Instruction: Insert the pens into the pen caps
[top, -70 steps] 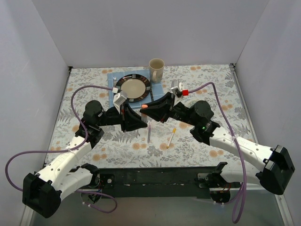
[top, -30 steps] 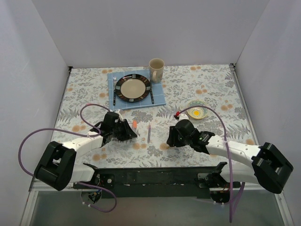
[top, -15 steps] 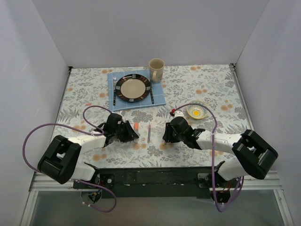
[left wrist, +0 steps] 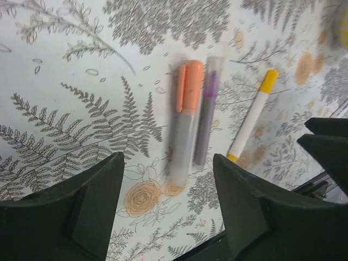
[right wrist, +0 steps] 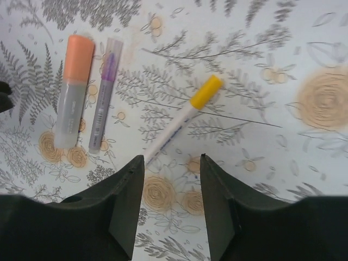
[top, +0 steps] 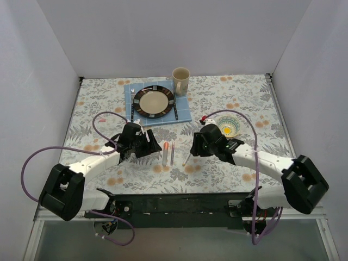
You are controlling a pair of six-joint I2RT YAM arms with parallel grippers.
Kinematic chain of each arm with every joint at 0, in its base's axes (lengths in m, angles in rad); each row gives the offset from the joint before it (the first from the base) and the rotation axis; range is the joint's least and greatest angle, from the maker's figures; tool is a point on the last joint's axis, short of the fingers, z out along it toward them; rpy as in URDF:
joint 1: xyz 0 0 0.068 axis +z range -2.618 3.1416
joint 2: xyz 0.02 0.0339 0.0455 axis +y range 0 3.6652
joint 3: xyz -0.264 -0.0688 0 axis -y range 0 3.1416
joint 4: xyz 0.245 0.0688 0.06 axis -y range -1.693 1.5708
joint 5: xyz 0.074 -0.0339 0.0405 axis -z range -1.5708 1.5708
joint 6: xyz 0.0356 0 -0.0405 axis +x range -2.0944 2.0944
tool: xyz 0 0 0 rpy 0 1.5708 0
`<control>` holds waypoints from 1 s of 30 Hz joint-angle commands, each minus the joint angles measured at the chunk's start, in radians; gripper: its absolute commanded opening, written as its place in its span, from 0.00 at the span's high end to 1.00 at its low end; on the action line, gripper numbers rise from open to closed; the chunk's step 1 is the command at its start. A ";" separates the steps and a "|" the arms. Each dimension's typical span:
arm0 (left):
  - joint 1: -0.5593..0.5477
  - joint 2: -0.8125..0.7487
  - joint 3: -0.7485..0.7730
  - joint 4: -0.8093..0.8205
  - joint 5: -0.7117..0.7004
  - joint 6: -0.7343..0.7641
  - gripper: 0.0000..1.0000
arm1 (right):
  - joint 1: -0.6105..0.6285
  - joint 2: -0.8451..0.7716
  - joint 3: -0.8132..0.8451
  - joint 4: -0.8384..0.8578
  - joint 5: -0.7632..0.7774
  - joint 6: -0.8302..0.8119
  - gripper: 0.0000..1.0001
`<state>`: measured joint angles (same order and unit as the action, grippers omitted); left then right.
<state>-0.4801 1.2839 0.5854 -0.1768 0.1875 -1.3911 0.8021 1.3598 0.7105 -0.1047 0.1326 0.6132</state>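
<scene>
1. Pens lie in the lower middle of the top view on the floral tablecloth (top: pixel 217 103), between the two grippers: an orange-capped pen (top: pixel 165 154), a purple pen (top: pixel 172 153) and a yellow-capped pen (top: pixel 186 159).
2. The orange-capped pen and the purple pen are laid side by side, nearly parallel and just beside each other, their coloured ends toward the top of the frame.
3. The yellow-capped pen is set apart from that pair, toward the right of the frame, and is tilted with its yellow cap uppermost.
4. The left gripper (top: pixel 152 148) is released: in the left wrist view its fingers (left wrist: pixel 98 206) are spread wide, with nothing held between them.
5. The right gripper (top: pixel 194 145) is likewise released, and its fingers (right wrist: pixel 125 206) are parted above the cloth, below the yellow-capped pen in the frame.
6. A dark-rimmed plate (top: pixel 154 101) is seen on a blue placemat (top: pixel 185 113) in the upper middle, flanked by a fork (top: pixel 131 103) and a knife (top: pixel 175 104).
7. A mug (top: pixel 181 80) is placed at the placemat's upper right corner, and a small bowl (top: pixel 227 128) right of centre.
</scene>
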 commanded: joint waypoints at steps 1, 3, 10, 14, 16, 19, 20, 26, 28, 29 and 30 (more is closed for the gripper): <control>-0.002 -0.130 0.112 -0.104 -0.031 0.093 0.17 | -0.099 -0.161 0.050 -0.206 0.120 -0.026 0.47; -0.002 -0.176 0.148 -0.112 -0.029 0.127 0.07 | -0.184 -0.217 0.073 -0.271 0.200 -0.047 0.46; -0.002 -0.230 0.143 -0.110 0.012 0.178 0.02 | -0.568 -0.232 0.098 -0.305 0.230 -0.171 0.43; -0.002 -0.233 0.156 -0.147 0.001 0.176 0.02 | -0.864 -0.258 0.003 -0.267 -0.040 -0.043 0.41; -0.002 -0.242 0.162 -0.151 -0.002 0.169 0.02 | -0.914 -0.271 -0.080 -0.241 -0.064 0.054 0.41; -0.008 -0.239 0.162 -0.151 -0.006 0.152 0.02 | -0.955 -0.269 -0.134 -0.279 -0.010 0.182 0.42; -0.012 -0.239 0.159 -0.151 -0.008 0.149 0.02 | -0.957 -0.266 -0.143 -0.280 0.016 0.200 0.43; -0.048 -0.259 0.162 -0.171 -0.086 0.141 0.02 | -0.957 -0.243 -0.167 -0.311 0.102 0.278 0.45; -0.048 -0.270 0.163 -0.176 -0.105 0.136 0.02 | -0.957 -0.217 -0.151 -0.317 0.099 0.266 0.46; -0.049 -0.271 0.163 -0.178 -0.108 0.135 0.02 | -0.957 -0.193 -0.143 -0.332 0.102 0.263 0.46; -0.049 -0.273 0.162 -0.178 -0.111 0.133 0.02 | -0.957 -0.185 -0.137 -0.343 0.107 0.264 0.47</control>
<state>-0.5259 1.0481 0.7303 -0.3386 0.1333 -1.2495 -0.1505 1.1267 0.5415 -0.4175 0.1997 0.8402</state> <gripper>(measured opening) 0.982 0.543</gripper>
